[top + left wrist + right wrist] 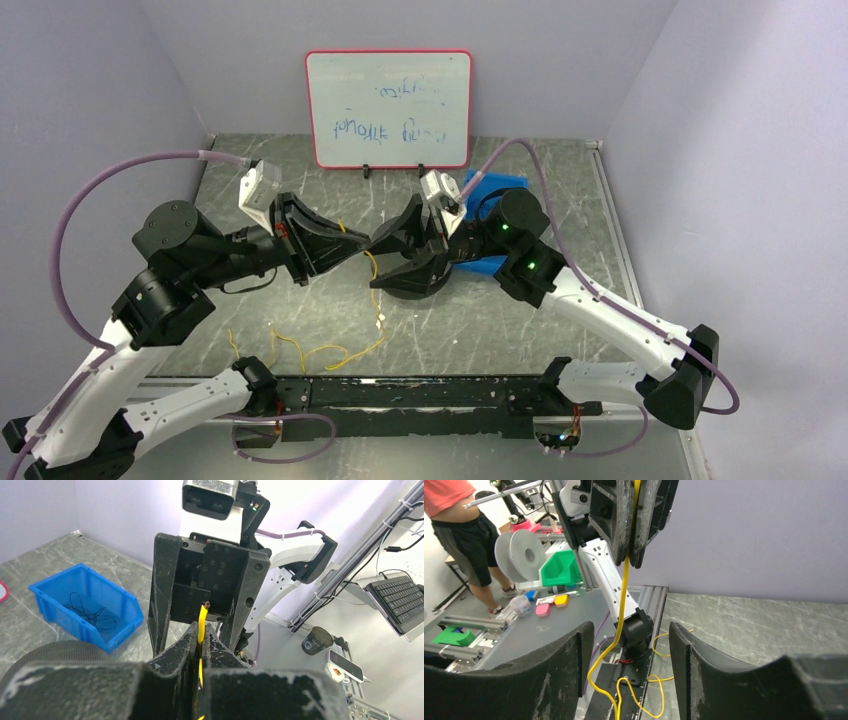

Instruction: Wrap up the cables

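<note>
The cable (378,300) is a thin yellow wire. It hangs from my left gripper (362,247) down to the table, and its slack lies in loose loops near the front edge. In the left wrist view my left gripper (202,630) is shut on the cable (201,617), whose short end sticks up past the fingertips. My right gripper (385,262) faces the left one, open and empty. In the right wrist view the right gripper (630,630) has its jaws wide apart, and the cable (624,590) hangs down from the left gripper (634,510) between and beyond them.
A blue bin (500,190) stands behind the right arm; the left wrist view shows the bin (85,605) holding thin dark wires. A whiteboard (388,108) leans on the back wall. A black rail (420,392) runs along the table's front edge.
</note>
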Robot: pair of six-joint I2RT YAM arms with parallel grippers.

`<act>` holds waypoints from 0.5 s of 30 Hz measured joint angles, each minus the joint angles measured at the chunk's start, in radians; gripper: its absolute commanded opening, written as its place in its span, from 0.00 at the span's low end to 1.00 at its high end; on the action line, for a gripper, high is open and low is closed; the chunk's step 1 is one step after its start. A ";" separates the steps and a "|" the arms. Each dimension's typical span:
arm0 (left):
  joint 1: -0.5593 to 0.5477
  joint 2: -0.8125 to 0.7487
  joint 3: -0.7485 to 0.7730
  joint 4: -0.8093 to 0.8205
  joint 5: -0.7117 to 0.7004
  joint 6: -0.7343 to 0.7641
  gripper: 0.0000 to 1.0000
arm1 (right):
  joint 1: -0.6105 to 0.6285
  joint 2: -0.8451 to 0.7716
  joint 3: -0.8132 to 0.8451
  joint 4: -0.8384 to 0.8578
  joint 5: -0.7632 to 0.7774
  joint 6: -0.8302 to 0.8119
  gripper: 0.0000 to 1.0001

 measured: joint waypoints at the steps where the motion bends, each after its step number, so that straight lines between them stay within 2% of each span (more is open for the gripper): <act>1: 0.000 0.004 0.000 0.006 0.003 0.000 0.07 | 0.000 0.000 -0.003 0.001 -0.004 0.000 0.53; 7: 0.000 0.019 -0.012 0.035 0.008 0.000 0.07 | 0.002 0.000 -0.025 0.010 -0.027 0.011 0.33; 9: 0.000 0.019 -0.018 0.042 0.008 0.000 0.07 | 0.002 0.000 -0.035 0.015 -0.032 0.014 0.19; 10: 0.000 0.019 -0.021 0.045 0.008 0.000 0.07 | 0.002 0.000 -0.038 0.016 -0.034 0.016 0.05; 11: 0.000 0.021 -0.023 0.048 0.008 0.000 0.07 | 0.002 -0.001 -0.041 0.018 -0.034 0.016 0.00; 15: 0.000 0.026 -0.033 0.064 0.009 0.000 0.10 | 0.002 -0.015 -0.057 0.021 -0.032 0.024 0.00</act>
